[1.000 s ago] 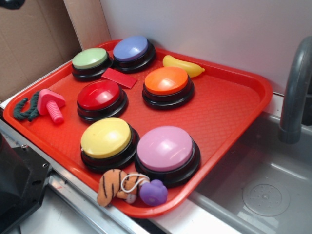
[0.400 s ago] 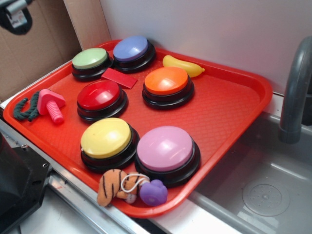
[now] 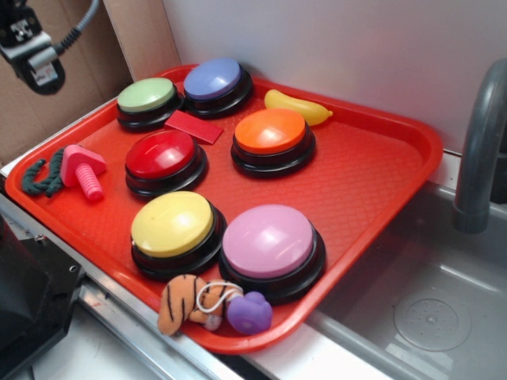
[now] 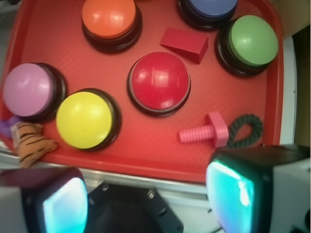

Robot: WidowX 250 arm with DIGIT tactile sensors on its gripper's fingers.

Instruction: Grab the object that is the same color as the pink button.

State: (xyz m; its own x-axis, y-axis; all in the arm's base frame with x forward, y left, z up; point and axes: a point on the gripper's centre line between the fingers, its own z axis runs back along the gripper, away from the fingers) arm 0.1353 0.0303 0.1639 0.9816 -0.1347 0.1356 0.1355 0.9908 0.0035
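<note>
The object, a small pink toy bolt (image 3: 83, 170), lies on its side near the left edge of the red tray (image 3: 372, 174). The wrist view shows the bolt (image 4: 204, 132) with its head to the right, just above my right finger. The pink button (image 3: 268, 241) stands at the tray's front; in the wrist view this button (image 4: 28, 90) is at the left. My gripper (image 3: 32, 55) hangs high at the top left, above and behind the bolt, apart from it. In the wrist view the gripper (image 4: 148, 199) is open with nothing between its fingers.
Green (image 3: 146, 96), blue-purple (image 3: 212, 79), orange (image 3: 271, 131), red (image 3: 161, 154) and yellow (image 3: 173, 224) buttons fill the tray. Also there: a flat red piece (image 3: 193, 126), a banana (image 3: 297, 107), a green cord loop (image 3: 40, 176), a tiger toy (image 3: 182, 301) and a purple heart (image 3: 249, 313). A sink (image 3: 428, 309) lies right.
My gripper has come into the exterior view at the top left and moved down and to the right. Nothing on the tray has moved.
</note>
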